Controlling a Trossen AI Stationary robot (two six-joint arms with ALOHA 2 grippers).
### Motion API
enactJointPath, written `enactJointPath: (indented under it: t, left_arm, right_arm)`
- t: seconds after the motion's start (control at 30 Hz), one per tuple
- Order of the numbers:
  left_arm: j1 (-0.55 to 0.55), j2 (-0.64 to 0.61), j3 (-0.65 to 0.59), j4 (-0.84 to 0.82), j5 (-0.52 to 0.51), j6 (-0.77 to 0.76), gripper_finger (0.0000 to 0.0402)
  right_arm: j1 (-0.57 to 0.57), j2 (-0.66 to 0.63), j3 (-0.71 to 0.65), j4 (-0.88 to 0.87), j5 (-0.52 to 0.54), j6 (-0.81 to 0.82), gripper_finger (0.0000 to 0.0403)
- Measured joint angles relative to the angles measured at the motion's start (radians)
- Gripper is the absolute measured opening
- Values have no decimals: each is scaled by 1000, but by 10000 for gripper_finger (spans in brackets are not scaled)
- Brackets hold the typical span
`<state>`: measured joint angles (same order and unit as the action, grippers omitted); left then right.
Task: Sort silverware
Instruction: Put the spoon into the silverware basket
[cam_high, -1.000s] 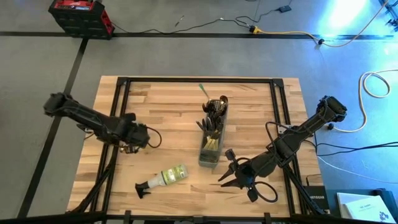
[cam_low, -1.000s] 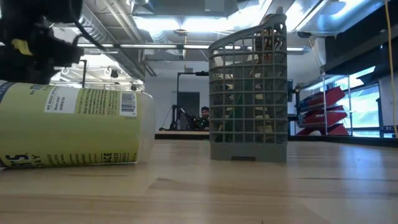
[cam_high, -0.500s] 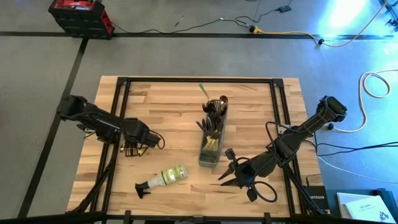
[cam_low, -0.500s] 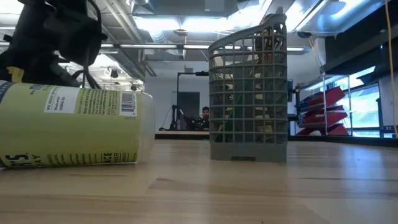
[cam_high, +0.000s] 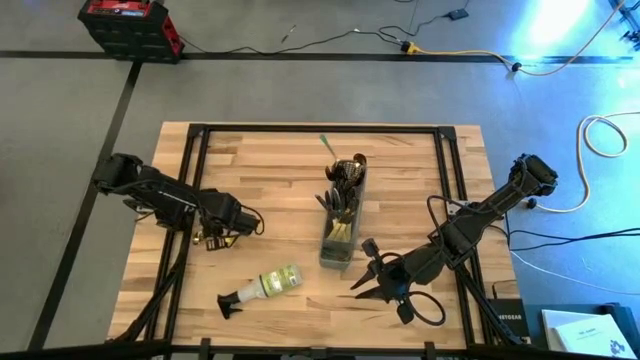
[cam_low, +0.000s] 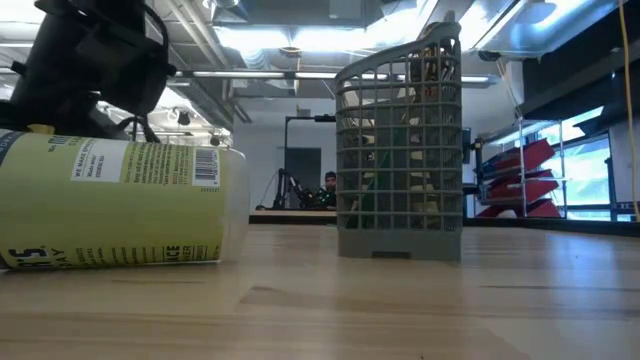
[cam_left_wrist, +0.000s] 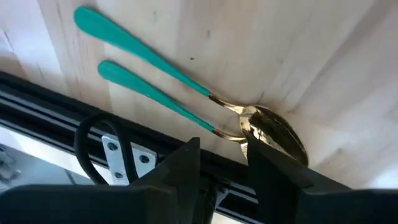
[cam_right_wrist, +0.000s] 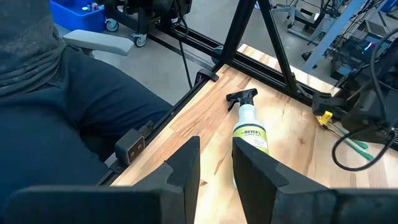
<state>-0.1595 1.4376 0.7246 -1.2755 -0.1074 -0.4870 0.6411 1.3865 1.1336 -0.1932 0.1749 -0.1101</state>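
Left gripper (cam_left_wrist: 222, 163) – fingers slightly parted, grasping nothing – hovers directly over two teal-handled spoons (cam_left_wrist: 186, 102), parallel, well left of the mesh caddy (cam_high: 342, 218)

Table (cam_high: 260, 170): pale wood, matt, visible grain. Two spoons (cam_left_wrist: 186, 93): smooth teal handles, glossy gold metal bowls. Caddy (cam_low: 400, 150): grey mesh. Spray bottle (cam_right_wrist: 250, 134): clear plastic, glossy paper label, black nozzle.
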Motion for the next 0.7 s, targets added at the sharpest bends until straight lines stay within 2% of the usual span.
enactJointPath:
  t: [0.2,0.37,0.7]
  left_arm:
    - [57,13,0,33,8,-31,118]
    - [115,28,-46,45,-11,-187,117]
    - [148,32,-123,146,28,-194,99]
  right_arm:
    - [0,0,0,0,0,1,76]
    - [0,0,0,-5,0,2,76]
    - [0,-1,0,-10,-1,5,76]
